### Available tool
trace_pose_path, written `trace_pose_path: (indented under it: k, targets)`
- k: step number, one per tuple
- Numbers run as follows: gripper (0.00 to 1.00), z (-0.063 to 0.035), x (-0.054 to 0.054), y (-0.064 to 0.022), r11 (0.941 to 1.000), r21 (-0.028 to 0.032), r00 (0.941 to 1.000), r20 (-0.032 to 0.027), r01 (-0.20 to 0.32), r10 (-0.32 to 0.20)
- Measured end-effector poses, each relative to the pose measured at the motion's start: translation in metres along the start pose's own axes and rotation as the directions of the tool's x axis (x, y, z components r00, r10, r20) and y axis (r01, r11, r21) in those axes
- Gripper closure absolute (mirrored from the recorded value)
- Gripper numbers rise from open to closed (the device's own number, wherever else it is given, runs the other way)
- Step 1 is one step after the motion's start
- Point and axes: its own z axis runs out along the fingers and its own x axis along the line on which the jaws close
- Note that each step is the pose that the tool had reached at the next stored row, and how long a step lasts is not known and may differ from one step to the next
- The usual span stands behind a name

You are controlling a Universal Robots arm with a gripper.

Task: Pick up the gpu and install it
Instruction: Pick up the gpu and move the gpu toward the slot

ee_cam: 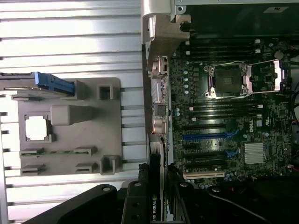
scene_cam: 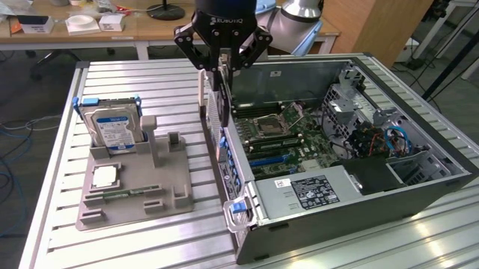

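One gpu (scene_cam: 215, 98), upright on edge: your tool (scene_cam: 221, 68) grips its top, holding it over the open computer case (scene_cam: 359, 218) at its wall on the exterior view's left. One hard drive (scene_cam: 112, 129) stands in the grey holder (scene_cam: 142, 190) on the bench (scene_cam: 134, 78), further left.

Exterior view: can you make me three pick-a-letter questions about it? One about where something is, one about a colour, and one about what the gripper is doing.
1. Where is the hard drive?
A. on the floor
B. standing in the tray
C. on a shelf

2. The tray is:
A. red
B. green
C. grey

3. The gripper is:
A. open and empty
B. shut on the gpu
C. shut on a cup

Answers:
1 B, the hard drive stands upright in a tray slot.
2 C, the tray is plain grey all over.
3 B, the gpu hangs from the gripper.
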Motion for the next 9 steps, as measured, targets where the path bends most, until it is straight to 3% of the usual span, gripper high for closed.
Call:
trace_pose_path:
  k: [9]
  targets:
    - [0.74,0.0001,-0.0026,0.0002,1.0000,0.0000,1.0000,0.0000,0.000,0.000]
